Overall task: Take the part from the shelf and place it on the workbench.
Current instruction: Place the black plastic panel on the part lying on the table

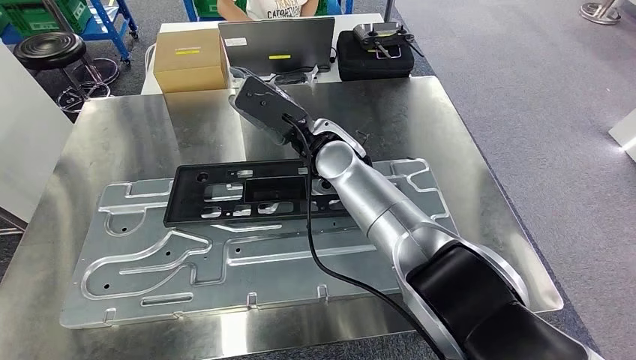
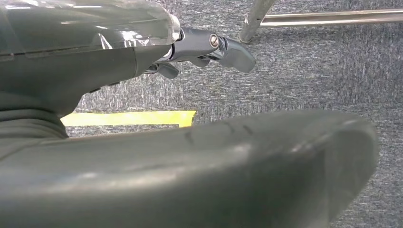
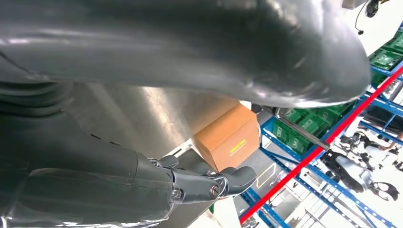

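The black part (image 1: pixel 247 193), a long flat frame with cut-outs, lies on the aluminium plate (image 1: pixel 150 262) on the steel workbench (image 1: pixel 127 135). My right arm reaches across it. My right hand (image 1: pixel 268 107) hovers beyond the part's far edge, above bare steel, holding nothing. In the right wrist view its fingers (image 3: pixel 209 183) are stretched out apart from the thick thumb (image 3: pixel 237 57), with nothing between them. My left hand (image 2: pixel 142 57) hangs over grey carpet, its fingers (image 2: pixel 214 47) extended and empty.
A cardboard box (image 1: pixel 190 60), a laptop (image 1: pixel 277 43) and a black case (image 1: pixel 373 54) stand along the bench's far edge, with a person (image 1: pixel 274 7) seated behind them. A black stool (image 1: pixel 49 49) and blue racks stand at the far left.
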Robot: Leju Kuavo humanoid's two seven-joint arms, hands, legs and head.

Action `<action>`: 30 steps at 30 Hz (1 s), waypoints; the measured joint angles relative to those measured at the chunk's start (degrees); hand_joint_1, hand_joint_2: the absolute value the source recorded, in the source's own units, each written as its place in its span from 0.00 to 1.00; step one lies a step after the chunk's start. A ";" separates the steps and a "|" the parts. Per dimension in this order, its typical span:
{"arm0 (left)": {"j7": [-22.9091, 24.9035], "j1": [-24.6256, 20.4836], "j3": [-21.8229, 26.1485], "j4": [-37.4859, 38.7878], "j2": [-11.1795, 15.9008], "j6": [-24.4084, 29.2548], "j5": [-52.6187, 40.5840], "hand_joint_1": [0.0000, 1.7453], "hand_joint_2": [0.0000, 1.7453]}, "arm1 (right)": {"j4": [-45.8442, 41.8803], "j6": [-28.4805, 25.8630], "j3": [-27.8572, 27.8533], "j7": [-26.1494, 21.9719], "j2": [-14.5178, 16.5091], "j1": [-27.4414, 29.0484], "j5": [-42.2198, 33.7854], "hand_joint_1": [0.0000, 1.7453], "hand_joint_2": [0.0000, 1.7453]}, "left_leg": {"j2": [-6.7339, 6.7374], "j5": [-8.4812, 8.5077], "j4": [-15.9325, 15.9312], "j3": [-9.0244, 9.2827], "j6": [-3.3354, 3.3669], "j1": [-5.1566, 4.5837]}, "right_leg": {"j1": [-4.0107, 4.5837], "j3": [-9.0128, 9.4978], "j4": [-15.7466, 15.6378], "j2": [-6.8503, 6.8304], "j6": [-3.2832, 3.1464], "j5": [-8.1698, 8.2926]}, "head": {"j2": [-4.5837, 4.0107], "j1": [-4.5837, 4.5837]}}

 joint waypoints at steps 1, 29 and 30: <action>0.00 -0.02 0.00 0.00 0.00 0.00 0.00 0.00 0.00 | -0.08 0.00 -0.05 0.00 -0.04 -0.01 0.00 0.00 0.00 | -0.05 -0.05 0.06 0.04 -0.07 -0.02 | 0.02 1.48 -3.52 0.01 -0.23 2.18 | 0.00 0.00; -0.55 3.90 3.62 0.00 -0.55 1.39 4.59 0.00 0.00 | -56.21 -16.07 -33.39 -23.62 -18.66 45.28 1.35 0.00 0.00 | -2.68 0.68 -0.33 -0.18 0.87 0.06 | -0.04 0.57 0.00 0.01 1.07 -2.56 | 0.00 0.01; -0.62 4.45 3.86 0.00 -0.57 1.21 4.43 0.00 0.00 | -60.61 -14.55 -38.00 -24.85 -18.84 49.80 1.48 0.00 0.00 | -2.57 0.67 -0.19 -0.46 0.89 -0.16 | -0.02 0.52 -0.17 0.00 0.96 -2.19 | 0.00 0.01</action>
